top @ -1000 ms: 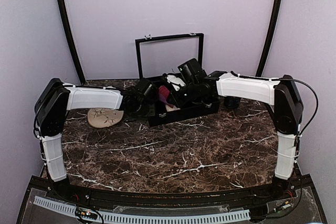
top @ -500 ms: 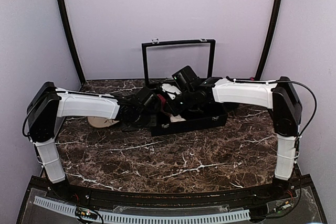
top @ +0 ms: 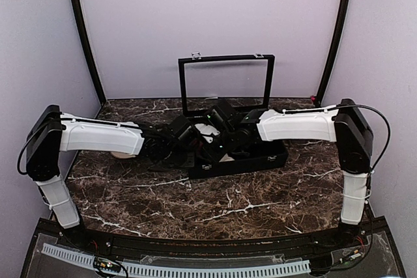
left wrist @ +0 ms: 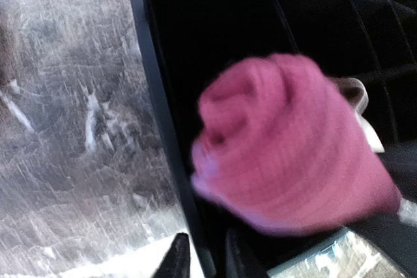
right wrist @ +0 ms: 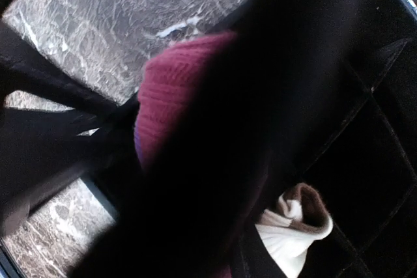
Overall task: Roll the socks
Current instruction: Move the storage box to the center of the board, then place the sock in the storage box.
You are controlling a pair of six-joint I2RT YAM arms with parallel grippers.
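The magenta sock (left wrist: 287, 148) is a rolled bundle inside the black divided box (top: 260, 159), close to its left wall. In the right wrist view the magenta sock (right wrist: 171, 96) shows beside a dark finger (right wrist: 215, 161) that covers most of it. My right gripper (top: 218, 136) reaches into the box and looks shut on this sock. The cream sock (right wrist: 293, 229) with its brown band lies rolled in a neighbouring compartment. My left gripper (left wrist: 207, 262) stands at the box's left wall, one fingertip on each side of it, and is opening.
The box's lid frame (top: 226, 58) stands upright behind it. A beige patterned disc (top: 117, 155) peeks out under my left forearm. Brown marble table (top: 228, 206) lies in front of the box, and purple walls close in at the back and sides.
The box and its lid have slid right and towards the near edge. Both arms moved with it, and my left forearm now covers most of the beige disc.
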